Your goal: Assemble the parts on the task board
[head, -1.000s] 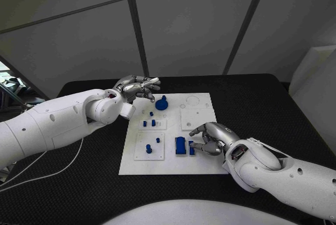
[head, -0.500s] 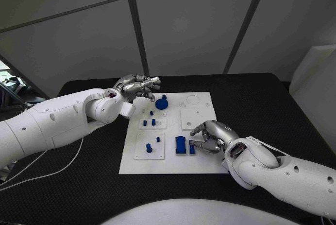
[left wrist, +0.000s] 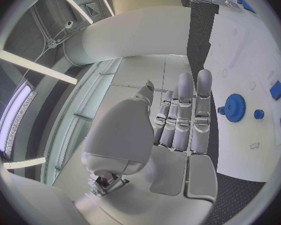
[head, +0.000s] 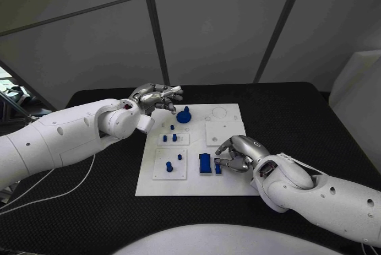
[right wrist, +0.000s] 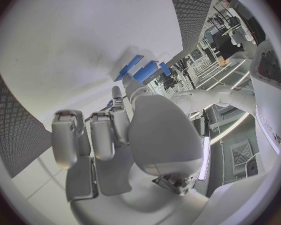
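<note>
Looks like the right hand (head: 238, 155) is mid-way through working on the slim blue piece just beside the chunky rectangular block on the white task board (head: 226, 186). That thinner blue piece (head: 217, 168) is right at the fingertips. The fingers are curled down over that spot, but I honestly can't tell whether they've actually got hold of anything or are just touching it. My guess: it's seating or nudging that slim piece against the block, so the next move needs a careful press or a small sideways adjustment, not a big lift.

The left hand (head: 156, 97) hangs over the surface at the board's far corner, fingers loosely curled with nothing in them. The blue gear (head: 184, 117) with its little knob on top sits on the board just beside it, toward the right hand. Apart from them, nearer the robot than the gear, small blue pegs (head: 169, 137) stand in square white insets. All the parts are the same solid blue plastic against plain white.
</note>
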Robot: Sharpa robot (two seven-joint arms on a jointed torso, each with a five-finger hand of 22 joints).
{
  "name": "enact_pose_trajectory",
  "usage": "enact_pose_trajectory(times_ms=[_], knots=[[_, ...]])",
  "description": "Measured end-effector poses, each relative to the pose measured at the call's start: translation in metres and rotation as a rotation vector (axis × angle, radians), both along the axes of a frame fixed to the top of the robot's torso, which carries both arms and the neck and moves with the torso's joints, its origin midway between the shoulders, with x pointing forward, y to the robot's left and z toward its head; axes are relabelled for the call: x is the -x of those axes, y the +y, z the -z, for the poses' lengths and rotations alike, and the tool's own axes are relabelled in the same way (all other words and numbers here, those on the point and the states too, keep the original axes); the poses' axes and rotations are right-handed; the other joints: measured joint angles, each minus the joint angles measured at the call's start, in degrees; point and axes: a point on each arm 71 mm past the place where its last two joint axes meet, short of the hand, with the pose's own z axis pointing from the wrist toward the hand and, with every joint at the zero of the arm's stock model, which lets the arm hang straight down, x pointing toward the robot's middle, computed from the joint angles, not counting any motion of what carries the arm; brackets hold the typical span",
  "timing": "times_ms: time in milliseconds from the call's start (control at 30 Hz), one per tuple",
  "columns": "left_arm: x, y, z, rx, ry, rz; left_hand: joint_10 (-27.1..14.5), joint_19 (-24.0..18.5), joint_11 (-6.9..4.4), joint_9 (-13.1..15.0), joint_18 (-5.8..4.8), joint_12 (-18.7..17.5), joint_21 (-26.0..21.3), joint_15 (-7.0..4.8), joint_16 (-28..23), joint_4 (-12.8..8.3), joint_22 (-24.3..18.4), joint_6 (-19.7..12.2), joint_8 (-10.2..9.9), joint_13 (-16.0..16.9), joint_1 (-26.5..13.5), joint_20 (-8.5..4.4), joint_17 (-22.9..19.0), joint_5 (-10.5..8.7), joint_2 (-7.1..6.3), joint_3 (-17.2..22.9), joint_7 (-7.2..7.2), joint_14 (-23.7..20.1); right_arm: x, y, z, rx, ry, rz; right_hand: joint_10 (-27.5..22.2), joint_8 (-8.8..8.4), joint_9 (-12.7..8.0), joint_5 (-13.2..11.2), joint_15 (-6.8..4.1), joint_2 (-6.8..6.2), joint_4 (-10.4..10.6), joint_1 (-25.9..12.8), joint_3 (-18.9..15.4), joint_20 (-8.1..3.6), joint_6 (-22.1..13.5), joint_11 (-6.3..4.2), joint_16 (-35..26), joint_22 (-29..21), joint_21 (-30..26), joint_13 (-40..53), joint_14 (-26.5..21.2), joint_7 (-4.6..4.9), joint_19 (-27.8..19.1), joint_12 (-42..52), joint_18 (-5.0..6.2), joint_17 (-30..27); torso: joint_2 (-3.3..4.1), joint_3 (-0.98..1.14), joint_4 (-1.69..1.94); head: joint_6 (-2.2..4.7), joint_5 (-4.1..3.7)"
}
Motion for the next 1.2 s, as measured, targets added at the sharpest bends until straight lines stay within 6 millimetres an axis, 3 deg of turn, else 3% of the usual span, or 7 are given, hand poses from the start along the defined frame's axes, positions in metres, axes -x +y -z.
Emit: enact_pose_trajectory(times_ms=[667,767,867,1000,1100,1133,1200], knots=[[0.0,-0.001,0.003,0.003,-0.006,-0.001,0.0,0.0,0.0,0.0,0.0,0.49,-0.23,0.21,0.0,-0.24,-0.19,0.0,0.24,0.0,0.22,0.0,-0.16,0.0,0.22,-0.57,0.0,-0.21,-0.006,-0.019,-0.028,-0.205,-0.093,-0.013,-4.1,-0.3,-0.93,1.87,0.0,0.23,0.21,-1.31,-2.13,-0.09,-1.85,0.13,-5.05,0.0,-7.41,-0.42,0.0,0.83,-1.7,-7.06,1.25,-0.81,-0.62,-0.27,-0.25,1.28,-0.52],[0.0,-0.002,0.004,0.013,-0.018,-0.007,0.01,-0.14,0.0,0.0,0.0,0.95,-0.51,0.23,-0.43,-0.33,-0.34,0.0,0.67,0.03,0.24,0.14,-0.33,0.0,0.21,-0.95,0.0,-0.53,-0.024,-0.03,-0.034,-0.269,-0.088,0.015,-12.02,-0.56,-1.14,3.47,-0.12,1.16,0.2,-0.38,-2.09,-0.14,-2.48,0.33,-15.48,-0.06,-18.94,-10.39,-2.03,1.05,-9.71,-21.68,4.11,-13.29,-1.09,-0.44,-0.38,1.77,-0.64],[-0.002,0.0,0.006,0.027,-0.033,-0.025,0.01,-2.12,0.0,0.0,0.03,1.52,-2.04,0.47,-2.24,-0.57,-1.11,0.0,1.13,0.05,0.92,0.62,-1.27,0.0,0.15,-1.67,0.0,-3.12,-0.048,-0.044,-0.039,-0.351,-0.066,0.067,-21.73,-0.89,-1.24,4.0,0.38,1.67,-0.04,0.5,-0.98,0.3,-3.28,0.93,-35.92,-10.63,-41.12,-23.46,-10.61,1.44,-24.51,-39.86,8.13,-33.9,-1.61,-0.63,-0.6,2.39,-0.74],[-0.006,0.004,0.009,0.048,-0.055,-0.068,0.33,-9.61,0.32,0.0,3.49,1.67,-7.7,1.69,-10.99,-0.55,-4.67,0.32,1.92,-0.54,1.84,1.77,-5.41,0.0,1.07,-2.14,-0.32,-10.08,-0.079,-0.06,-0.037,-0.481,0.002,0.15,-24.69,-1.51,-1.28,4.52,3.03,0.74,0.41,2.12,2.29,2.45,-4.43,3.2,-54.28,-20.02,-55.63,-38.04,-18.31,3.03,-32.47,-54.79,8.51,-44.78,-2.55,-1.0,-0.98,3.76,-1.01],[-0.01,0.006,0.012,0.063,-0.068,-0.104,0.78,-15.83,0.77,-0.03,3.38,-0.19,-13.4,3.27,-19.57,-0.52,-9.18,0.53,2.04,-1.76,2.95,3.42,-8.89,0.0,1.41,-2.49,-0.53,-12.5,-0.097,-0.065,-0.034,-0.576,0.051,0.197,-24.12,-1.84,-1.28,4.52,5.01,0.51,0.71,2.31,4.05,4.19,-4.66,4.37,-63.49,-25.23,-62.25,-47.19,-20.42,3.96,-34.33,-61.79,8.51,-50.31,-3.38,-1.38,-1.4,4.71,-1.03],[-0.011,0.006,0.014,0.07,-0.071,-0.122,0.92,-17.55,0.91,-0.08,0.39,-0.96,-15.12,3.67,-22.18,-0.38,-10.72,0.53,2.04,-2.02,3.02,3.99,-9.84,0.0,1.5,-2.63,-0.53,-12.91,-0.105,-0.067,-0.032,-0.618,0.071,0.216,-23.73,-2.18,-1.33,4.52,5.51,0.19,0.75,1.99,4.41,4.74,-4.79,4.76,-66.22,-26.98,-64.35,-49.8,-21.23,4.09,-34.88,-63.37,8.51,-52.06,-3.6,-1.48,-1.52,5.06,-1.03],[-0.014,0.008,0.017,0.08,-0.076,-0.15,1.43,-19.91,0.98,-0.1,-0.05,-2.61,-17.77,4.1,-26.55,-0.33,-13.43,0.79,1.57,-2.19,3.54,5.12,-11.35,0.0,1.91,-2.68,-0.78,-13.33,-0.115,-0.067,-0.029,-0.676,0.097,0.238,-23.22,-2.7,-1.35,4.52,6.15,-0.11,0.96,1.69,4.93,5.67,-4.86,5.27,-70.27,-30.22,-67.95,-54.24,-21.9,4.17,-35.09,-65.66,8.51,-54.92,-4.07,-1.68,-1.82,5.97,-1.03]])
